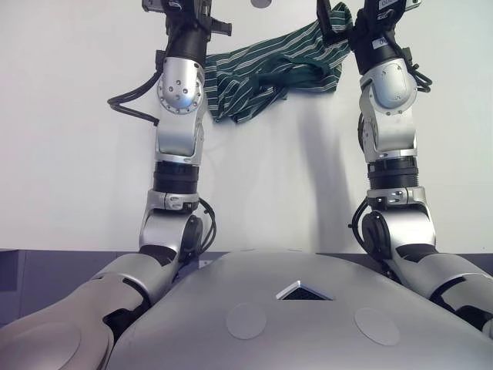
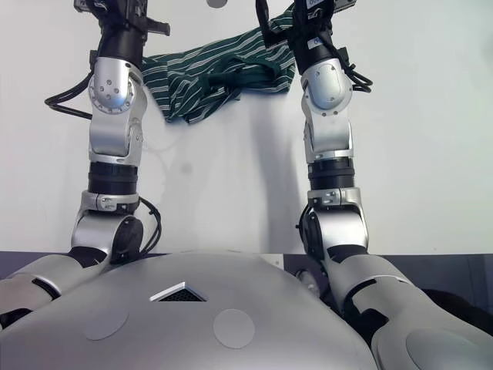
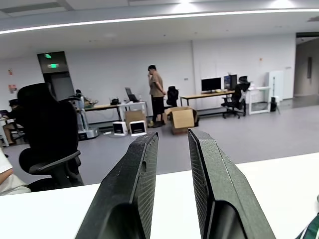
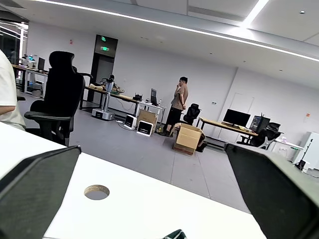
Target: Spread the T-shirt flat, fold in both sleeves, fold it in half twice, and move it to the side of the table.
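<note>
While both arms are extended straight over the table point(image 1: 77, 154), T-shirt point(image 1: 269, 69) lies bunched near its far edge between them; left gripper point(image 3: 173, 133) fingers barely parted, right gripper point(image 4: 152, 147) spread wide, both empty.

An open-plan office: desks point(image 3: 199, 95) with monitors point(image 3: 211, 83), black swivel chairs point(image 3: 47, 129), cardboard boxes point(image 3: 183, 118) on a grey floor point(image 3: 249, 134).

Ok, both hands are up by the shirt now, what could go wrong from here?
The green striped T-shirt lies bunched in overlapping folds on the white table. The open right hand at its edge may pinch several layers, so it would not spread flat. The shirt also seems close to the table's far edge, so a forward push could slide it off.
</note>
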